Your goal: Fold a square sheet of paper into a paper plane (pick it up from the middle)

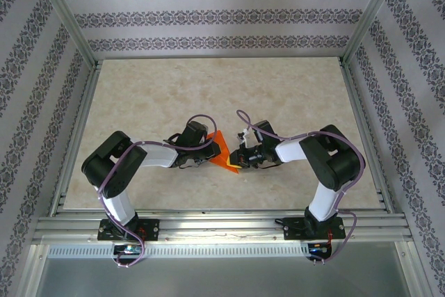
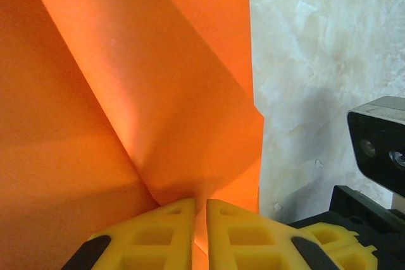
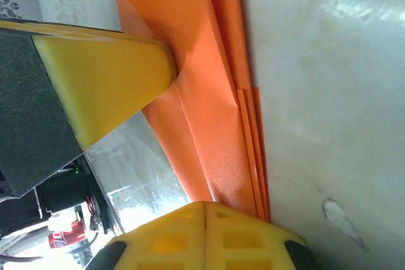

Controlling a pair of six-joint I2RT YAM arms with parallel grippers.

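The square sheet of paper (image 1: 222, 152), bright orange and folded into layers with creases, lies on the table between both arms. My left gripper (image 1: 210, 148) reaches it from the left. In the left wrist view the left gripper (image 2: 200, 210) has its yellow fingers parted by a narrow slit, with a creased flap of the paper (image 2: 158, 93) running into that slit. My right gripper (image 1: 240, 160) is at the paper's right edge. In the right wrist view the right gripper (image 3: 207, 207) is shut, tips meeting, and the stacked folded edge of the paper (image 3: 215, 112) passes under them.
The pale marbled table (image 1: 292, 102) stretches wide behind and beside the arms, bounded by a metal frame (image 1: 215, 222) at the near edge and patterned walls. One yellow finger of the left gripper (image 3: 107, 86) presses the paper. The right gripper's black body (image 2: 380, 143) sits at the right.
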